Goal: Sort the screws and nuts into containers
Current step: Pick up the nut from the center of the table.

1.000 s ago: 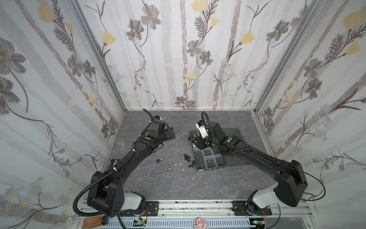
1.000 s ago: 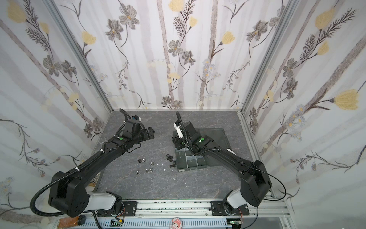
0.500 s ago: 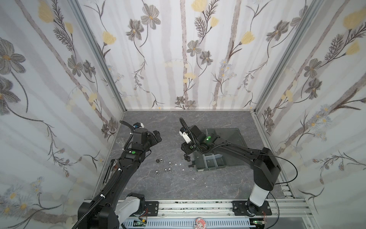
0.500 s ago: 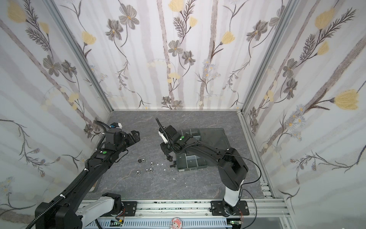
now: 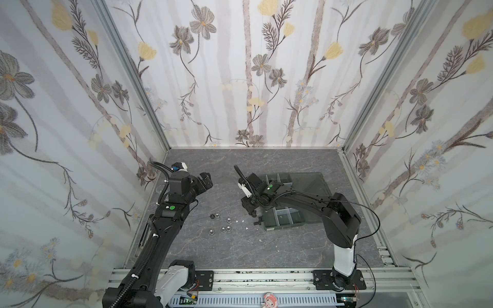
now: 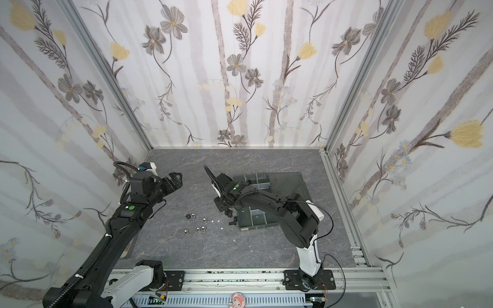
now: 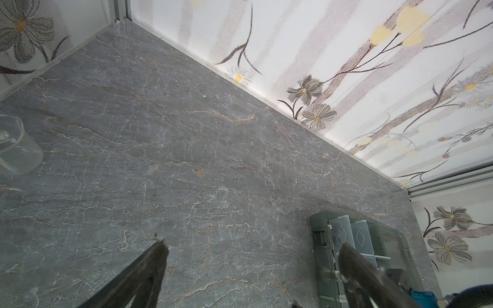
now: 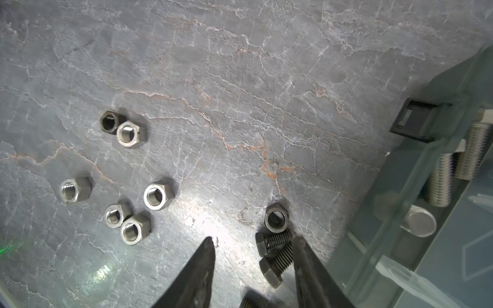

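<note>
Several silver nuts (image 8: 157, 196) and a black nut (image 8: 108, 122) lie loose on the grey table, seen in both top views as a cluster (image 5: 222, 225) (image 6: 198, 225). Another black nut (image 8: 276, 220) sits beside two dark screws (image 8: 273, 241). They lie close to the left side of the containers (image 5: 282, 228) (image 6: 253, 227). Silver screws (image 8: 441, 181) rest inside one compartment (image 8: 394, 202). My right gripper (image 8: 253, 238) (image 5: 249, 210) is open and low over the table; the dark screws lie just inside one finger. My left gripper (image 7: 252, 244) (image 5: 205, 181) is wide open and holds nothing, far from the parts.
A clear cup (image 7: 16, 149) stands near the left wall. The box's flat lid (image 5: 309, 181) lies open to the right of the compartments. Small white specks (image 5: 242, 220) dot the table between the nuts and the box. Patterned walls close in three sides.
My right arm swung left off the box and came down beside its left edge, over the dark screws. My left arm pulled back toward the left wall, gripper still wide open.
</note>
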`<state>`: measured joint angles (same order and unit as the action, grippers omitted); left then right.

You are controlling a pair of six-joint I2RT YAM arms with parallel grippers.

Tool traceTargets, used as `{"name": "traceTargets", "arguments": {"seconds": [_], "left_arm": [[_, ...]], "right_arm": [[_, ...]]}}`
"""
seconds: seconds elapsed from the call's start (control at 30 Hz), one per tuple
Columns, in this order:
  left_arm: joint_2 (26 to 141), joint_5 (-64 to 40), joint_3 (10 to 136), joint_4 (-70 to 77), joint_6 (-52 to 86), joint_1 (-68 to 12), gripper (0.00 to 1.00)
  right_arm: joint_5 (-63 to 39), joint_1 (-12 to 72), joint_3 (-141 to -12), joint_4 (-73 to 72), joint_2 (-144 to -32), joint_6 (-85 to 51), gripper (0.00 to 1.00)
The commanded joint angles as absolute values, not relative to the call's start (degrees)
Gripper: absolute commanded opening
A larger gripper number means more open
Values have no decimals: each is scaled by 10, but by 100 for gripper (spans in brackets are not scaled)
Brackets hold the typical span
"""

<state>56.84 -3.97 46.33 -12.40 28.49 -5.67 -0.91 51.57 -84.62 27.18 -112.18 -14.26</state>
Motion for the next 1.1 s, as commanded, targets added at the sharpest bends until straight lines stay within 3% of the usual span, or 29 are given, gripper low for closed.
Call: {"name": "traceTargets", "arguments": {"seconds": [0.0,0.6,1.07], "left_arm": [[565,-50,461,-116,284,-49,100],[584,-110,447,-88,300,-13,100],[581,-111,444,-87,299,-11,100]], "right_arm": [[7,517,-853,278,-1133,-138,47],[28,517,-853,281,-1176,-132,48],[32,517,-853,274,-1194,-134,41]]}}
